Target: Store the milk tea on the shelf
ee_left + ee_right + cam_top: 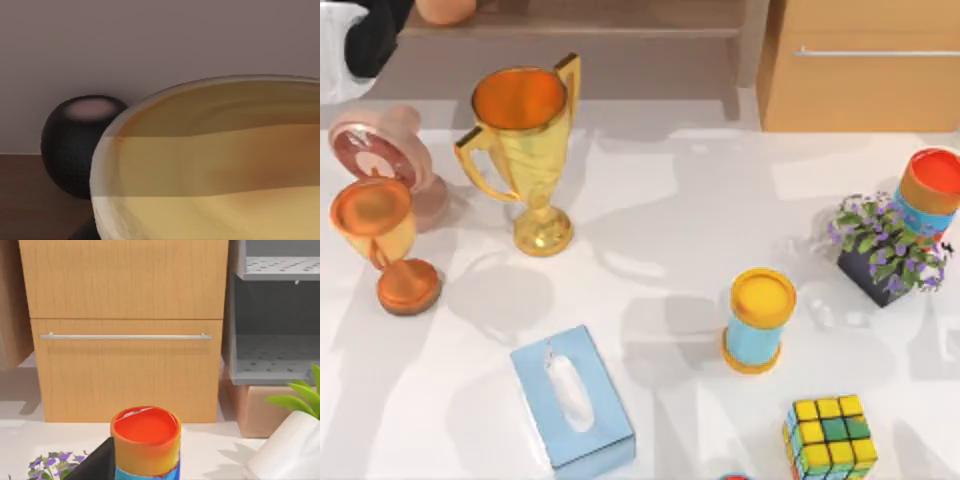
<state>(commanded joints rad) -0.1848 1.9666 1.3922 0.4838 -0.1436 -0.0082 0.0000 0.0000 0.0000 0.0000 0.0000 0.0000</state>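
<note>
I see the milk tea (215,165) very close, a big round cup with a pale rim. Behind it sits a small black ball (75,145) on a brown shelf (20,200).

Counter (700,200): white, smooth, lightly glossy. Large trophy (525,150): polished gold metal finish; cabinet (125,330): matt light wood grain with brushed silver bar handle (125,336). Milk tea (210,165): smooth peach-tan surface; shelf (590,35): matt brown wood.

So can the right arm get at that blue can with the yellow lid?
Probably yes. The blue can with the yellow lid stands alone on the table's right half, bare surface all round; the Rubik's cube and flower pot stand well apart. I can't see the arm's position.
</note>
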